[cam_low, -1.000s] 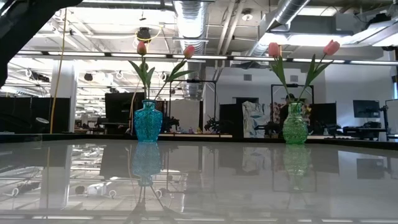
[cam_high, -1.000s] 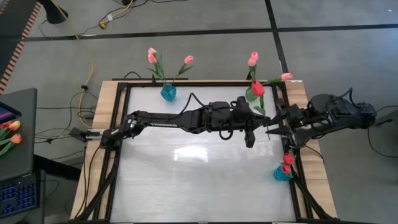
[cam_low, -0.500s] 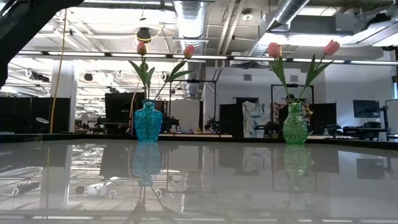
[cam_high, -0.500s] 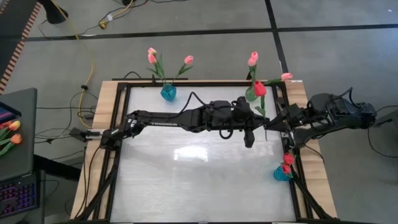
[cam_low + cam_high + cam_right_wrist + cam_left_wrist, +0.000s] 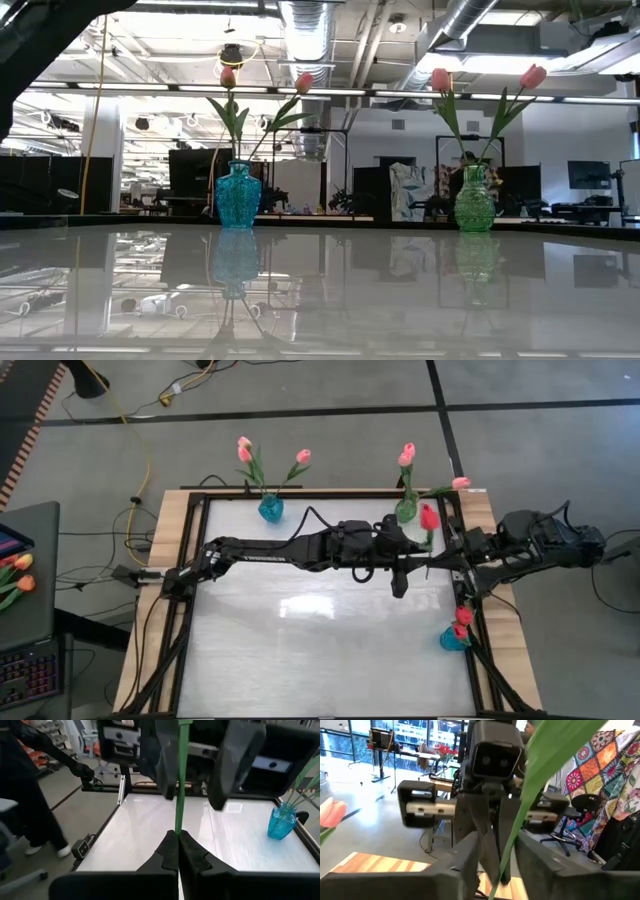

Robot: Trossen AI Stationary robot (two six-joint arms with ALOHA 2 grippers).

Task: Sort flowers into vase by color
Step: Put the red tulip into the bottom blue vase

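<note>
Right gripper (image 5: 432, 567) clenched on the red tulip's stem (image 5: 179, 785), mid-air by the green vase (image 5: 405, 511); left gripper (image 5: 402, 573) spread around it. Risk: thin stem pivots or slips during handover.

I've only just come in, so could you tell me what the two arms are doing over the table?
They are passing a red tulip from one arm to the other near the table's far right corner. The right gripper is shut on its green stem, while the left gripper has its fingers apart around the same stem. The blue vase and the green vase at the far edge each hold pink tulips, and another blue vase at the right edge holds red ones.
</note>
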